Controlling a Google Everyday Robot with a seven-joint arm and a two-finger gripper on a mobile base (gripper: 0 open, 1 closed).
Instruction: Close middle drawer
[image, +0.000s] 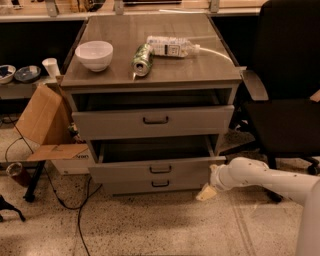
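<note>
The middle drawer (160, 169) is a wide grey drawer with a low front panel and a small dark bar handle. It stands pulled out, and its grey tray (152, 150) shows behind the panel. My gripper (206, 192) is at the end of the white arm (260, 177). It hangs low by the floor, just below the drawer's right front corner, pointing down and to the left. The wrist is level with the drawer front's right end.
The top drawer (155, 120), with the tallest panel, is also pulled out. The slim bottom drawer (160, 183) is in. A white bowl (94, 54), a can (142, 59) and a plastic bottle (170, 46) lie on the cabinet top. A black chair (285, 115) stands to the right, a cardboard box (42, 117) to the left.
</note>
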